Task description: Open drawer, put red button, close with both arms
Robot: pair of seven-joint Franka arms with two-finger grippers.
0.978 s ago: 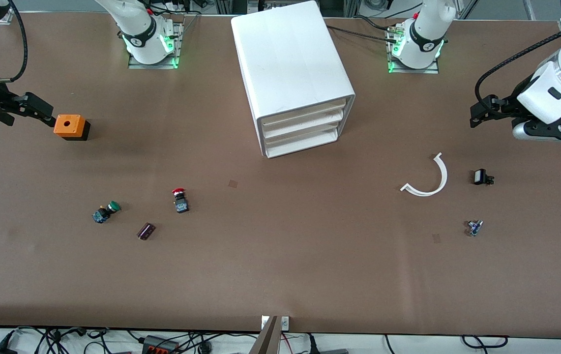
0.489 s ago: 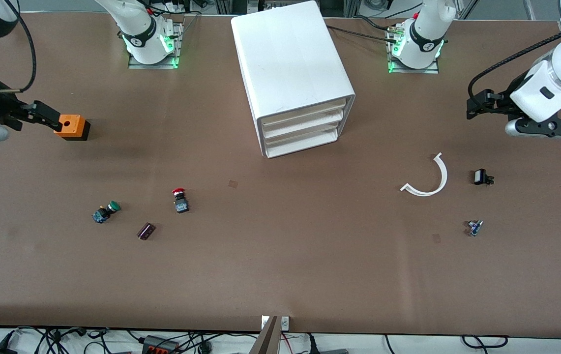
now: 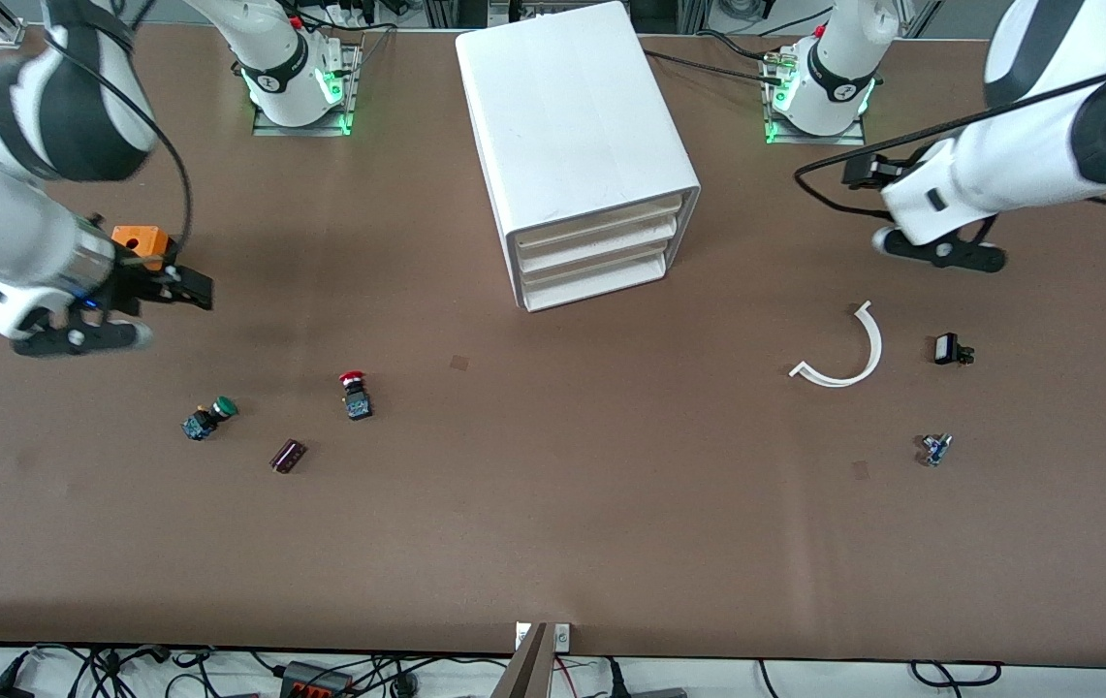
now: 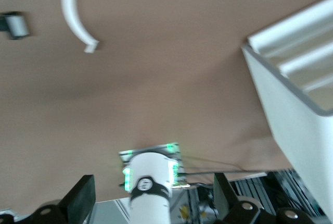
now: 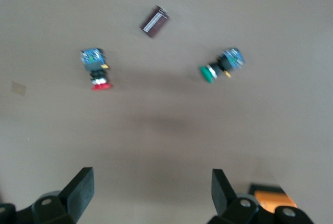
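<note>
On the brown desk [image 3: 553, 504], toward the right arm's end: the red button [image 3: 355, 395], lying on its side, long axis running nearer-to-farther from the front camera, red cap at the farther end, blue body at the nearer end. Beside it, a green-capped switch [image 3: 207, 419] and a small dark block [image 3: 288, 456], both slightly nearer the camera. Middle of the desk, at the farther edge: white cabinet [image 3: 572, 136], all three trays pushed in, the middle drawer [image 3: 601, 247] shut. Right gripper [image 3: 186, 288] over bare desk beside an orange box [image 3: 141, 239], jaws spread wide, holding nothing. Left gripper [image 3: 863, 173] over bare desk beside the cabinet, above a curved white strip [image 3: 848, 351], jaws likewise wide apart and empty.
</note>
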